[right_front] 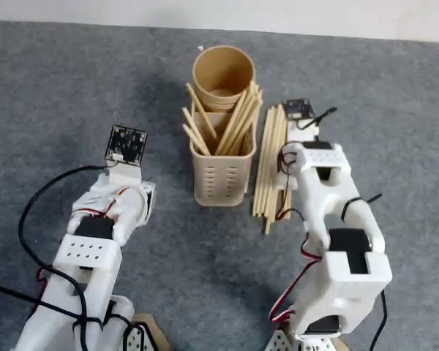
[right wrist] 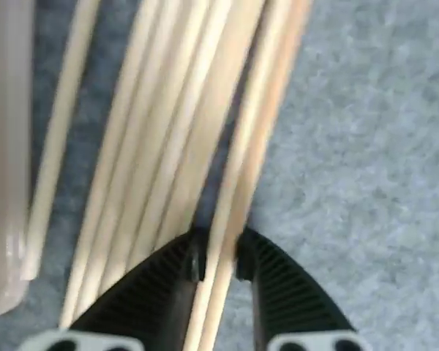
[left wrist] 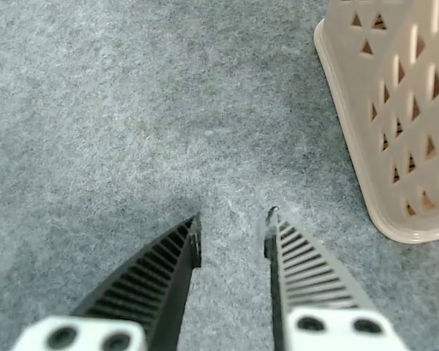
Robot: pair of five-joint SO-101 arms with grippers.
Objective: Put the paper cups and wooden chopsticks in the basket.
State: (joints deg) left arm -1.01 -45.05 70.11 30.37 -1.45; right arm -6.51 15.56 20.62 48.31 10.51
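When viewed from high: brown paper cups (right_front: 223,69) already in beige perforated plastic basket (right_front: 221,183); loose pale wooden chopsticks (right_front: 272,157) flat on grey bench (right_front: 73,88) beside it. Left wrist: left end effector (left wrist: 233,234) agape, idle near basket. Right wrist: right end effector (right wrist: 218,256) closing on two chopsticks, presumably for lifting.

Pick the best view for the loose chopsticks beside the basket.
High view: the loose chopsticks lie full-length between the basket and the right arm. The right wrist view gives a close-up, ends cut off, with the right gripper closing on two sticks. The left wrist view faces the grey bench, with the basket at the edge.
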